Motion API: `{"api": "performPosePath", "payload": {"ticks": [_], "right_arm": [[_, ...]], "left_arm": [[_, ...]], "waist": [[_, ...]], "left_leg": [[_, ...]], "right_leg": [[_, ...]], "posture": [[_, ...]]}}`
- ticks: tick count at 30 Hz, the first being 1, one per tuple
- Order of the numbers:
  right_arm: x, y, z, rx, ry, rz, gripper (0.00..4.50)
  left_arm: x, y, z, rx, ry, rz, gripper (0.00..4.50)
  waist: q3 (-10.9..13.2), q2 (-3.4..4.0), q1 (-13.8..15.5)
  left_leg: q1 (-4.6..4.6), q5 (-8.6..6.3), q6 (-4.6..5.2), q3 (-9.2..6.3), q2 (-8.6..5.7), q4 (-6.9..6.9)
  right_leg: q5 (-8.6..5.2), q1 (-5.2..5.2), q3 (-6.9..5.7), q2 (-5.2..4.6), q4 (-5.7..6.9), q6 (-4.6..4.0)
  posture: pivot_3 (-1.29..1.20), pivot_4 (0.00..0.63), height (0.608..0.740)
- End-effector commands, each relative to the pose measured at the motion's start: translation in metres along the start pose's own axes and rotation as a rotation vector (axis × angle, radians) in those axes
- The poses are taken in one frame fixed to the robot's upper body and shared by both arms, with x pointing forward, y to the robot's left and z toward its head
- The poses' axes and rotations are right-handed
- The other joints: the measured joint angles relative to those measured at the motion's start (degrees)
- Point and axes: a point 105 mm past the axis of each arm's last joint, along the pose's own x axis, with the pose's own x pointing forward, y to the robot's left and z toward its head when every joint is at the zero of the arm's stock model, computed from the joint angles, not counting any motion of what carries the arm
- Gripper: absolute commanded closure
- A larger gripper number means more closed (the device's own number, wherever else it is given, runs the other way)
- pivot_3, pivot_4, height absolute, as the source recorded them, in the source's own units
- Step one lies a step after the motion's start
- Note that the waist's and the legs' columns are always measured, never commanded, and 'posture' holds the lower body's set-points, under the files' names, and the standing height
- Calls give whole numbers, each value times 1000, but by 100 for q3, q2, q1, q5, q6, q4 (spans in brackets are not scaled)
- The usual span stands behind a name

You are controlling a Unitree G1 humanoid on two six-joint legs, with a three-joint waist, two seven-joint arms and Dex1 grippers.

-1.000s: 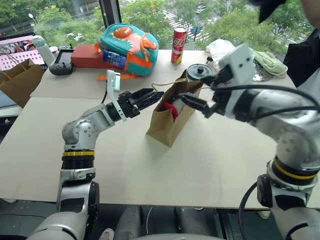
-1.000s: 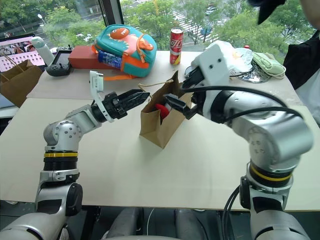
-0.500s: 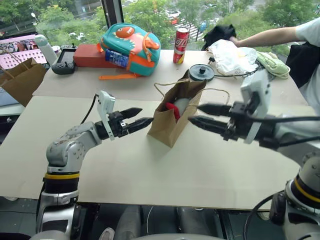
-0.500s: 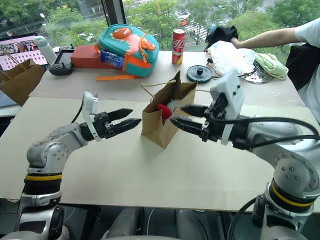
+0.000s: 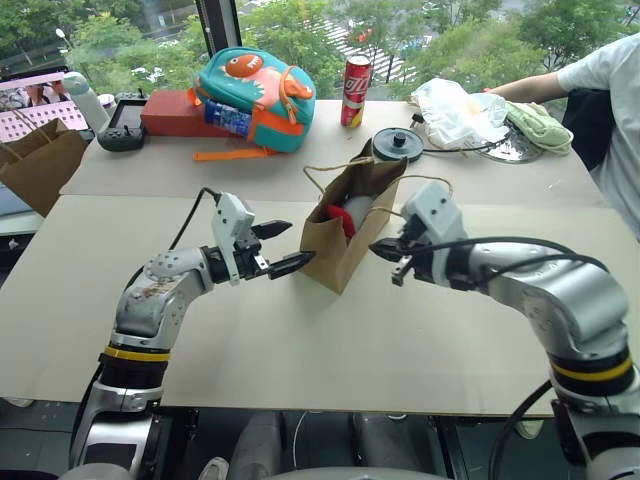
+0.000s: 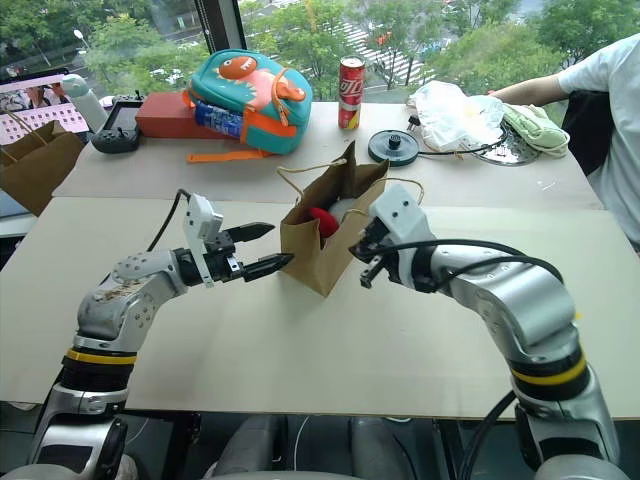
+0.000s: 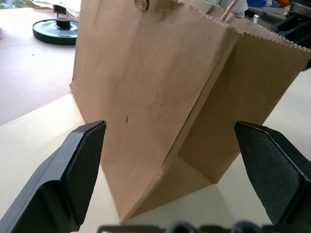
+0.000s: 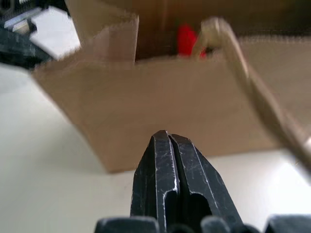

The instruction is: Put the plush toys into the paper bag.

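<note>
The small paper bag (image 5: 345, 235) stands open at the middle of the table, twine handles up. Inside its mouth shows the red plush toy (image 5: 342, 218), with a pale grey fuzzy bit (image 5: 363, 209) beside it. My left gripper (image 5: 294, 243) is open just left of the bag, pointing at its side; in the left wrist view its fingers (image 7: 73, 170) stand on either side of the bag (image 7: 160, 87) without touching it. My right gripper (image 5: 378, 246) is shut and empty, close to the bag's right side. The right wrist view shows its closed tips (image 8: 167, 138) before the bag wall (image 8: 146, 97) and the red toy (image 8: 187, 39).
On the far table are a teal dinosaur backpack (image 5: 258, 85), a red can (image 5: 357, 90), a black round lid (image 5: 398, 143), a white plastic bag (image 5: 455, 105) and a controller (image 5: 122, 135). A darker brown bag (image 5: 40, 160) stands far left. A person's arm (image 5: 540, 85) reaches in at the back right.
My right gripper has come down from the bag's mouth to its right side and shut. My left arm has sunk a little, still open. The person's arm shifted at the back.
</note>
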Motion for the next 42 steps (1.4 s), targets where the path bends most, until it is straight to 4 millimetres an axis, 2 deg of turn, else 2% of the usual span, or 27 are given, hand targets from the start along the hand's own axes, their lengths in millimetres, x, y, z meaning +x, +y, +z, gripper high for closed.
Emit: {"api": "performPosePath", "payload": {"ticks": [1,6,15,18,27,42], "right_arm": [[7,-3,22,-32,-69,-35,4488],[14,4,33,-28,-104,-13,4488],[22,5,33,3,-108,-26,4488],[22,3,33,11,-109,-36,4488],[27,0,33,27,-110,-48,4488],[30,15,45,26,-136,-17,4488]], "left_arm": [[6,-4,11,65,-24,-22,0],[10,-6,11,84,-22,-26,0],[22,-9,3,109,-13,-7,0],[21,-14,7,90,-37,-32,0],[7,-10,4,95,2,-20,0],[27,-1,-12,93,14,106,0]], "waist": [[0,0,0],[0,0,6],[0,1,3],[0,1,-1],[-1,1,-7],[-1,2,-5]], "left_leg": [[0,0,0,0,-1,0],[-1,0,0,-2,-1,-1],[0,0,0,-2,0,1],[0,0,0,-3,0,0],[2,0,0,-2,2,0],[2,0,0,-3,1,0]], "right_leg": [[0,0,0,-1,0,0],[1,0,-2,-1,2,-1],[1,0,-3,-1,5,-1],[1,0,-4,0,7,-2],[1,-1,-4,0,8,-2],[1,-1,-3,0,10,-2]], "posture": [[0,150,733],[0,150,733],[0,150,733],[0,150,733],[0,150,733],[0,150,733]]}}
